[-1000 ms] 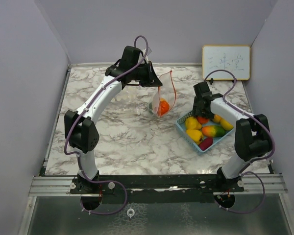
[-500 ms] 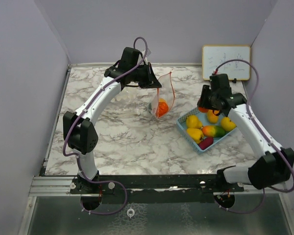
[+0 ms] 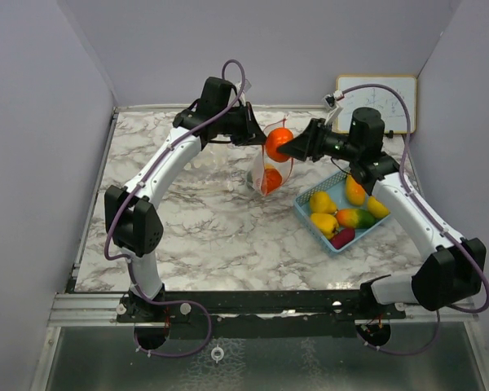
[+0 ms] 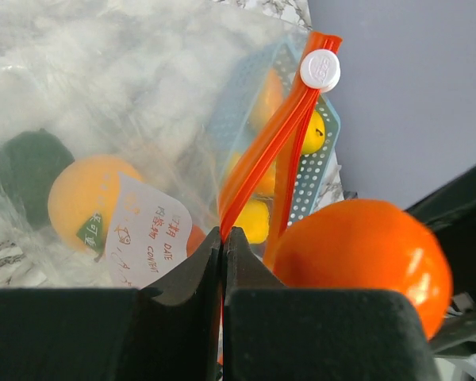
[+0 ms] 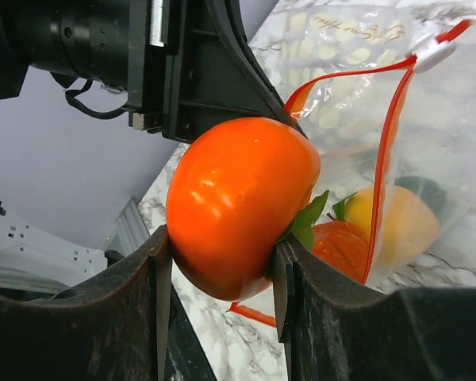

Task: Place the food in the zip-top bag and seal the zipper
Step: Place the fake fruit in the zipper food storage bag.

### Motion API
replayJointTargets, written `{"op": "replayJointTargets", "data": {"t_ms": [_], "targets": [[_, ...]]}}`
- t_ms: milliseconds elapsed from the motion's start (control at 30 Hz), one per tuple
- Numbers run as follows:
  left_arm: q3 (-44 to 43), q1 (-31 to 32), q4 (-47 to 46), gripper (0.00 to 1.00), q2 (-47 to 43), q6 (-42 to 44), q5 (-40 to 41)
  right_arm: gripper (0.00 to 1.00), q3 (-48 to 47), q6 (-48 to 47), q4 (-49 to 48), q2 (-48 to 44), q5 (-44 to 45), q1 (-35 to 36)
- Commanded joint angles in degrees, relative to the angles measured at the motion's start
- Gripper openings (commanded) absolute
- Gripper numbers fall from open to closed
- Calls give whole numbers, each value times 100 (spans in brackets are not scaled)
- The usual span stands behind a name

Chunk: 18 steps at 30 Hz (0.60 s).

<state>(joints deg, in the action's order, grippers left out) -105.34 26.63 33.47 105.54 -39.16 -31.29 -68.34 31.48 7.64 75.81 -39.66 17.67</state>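
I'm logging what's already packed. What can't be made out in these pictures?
1. How many pieces are inside the zip-top bag: left wrist view, cloudy plastic and a label cover them.
2. Bag mouth opening: top view, the orange fruit in the right gripper hides it.
3. Whiteboard writing: top view, too small.

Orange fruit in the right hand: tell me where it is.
In the top view the orange fruit sits back of centre, gripped by the right hand right at the top of the bag, whose rim the left hand pinches.
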Motion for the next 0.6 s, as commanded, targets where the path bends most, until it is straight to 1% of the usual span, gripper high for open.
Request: {"op": "replayJointTargets", "data": {"t_ms": [0,267,333,433,467,500,567], "targets": [[-137,-9,-55,0,-145,-34,0,12,237,623,-1140,349,-694,68],[-133,-9,-57,0,-261,-28,18,11,419,-142,281,365,1133,86],[-157,-9,-57,0,-263,-32,5,11,377,-217,465,427,1446,87],[-166,-9,-108,0,-231,-95,-61,11,194,-303,496,635,1641,86],[-156,-9,-147,0,-215,-123,-96,13,76,-315,493,725,1693,87],[-142,-9,-184,0,-205,-151,-135,18,-36,-336,462,838,1705,95],[-113,-9,-230,0,-200,-185,-153,34,-349,-402,500,1066,1701,132]]}}
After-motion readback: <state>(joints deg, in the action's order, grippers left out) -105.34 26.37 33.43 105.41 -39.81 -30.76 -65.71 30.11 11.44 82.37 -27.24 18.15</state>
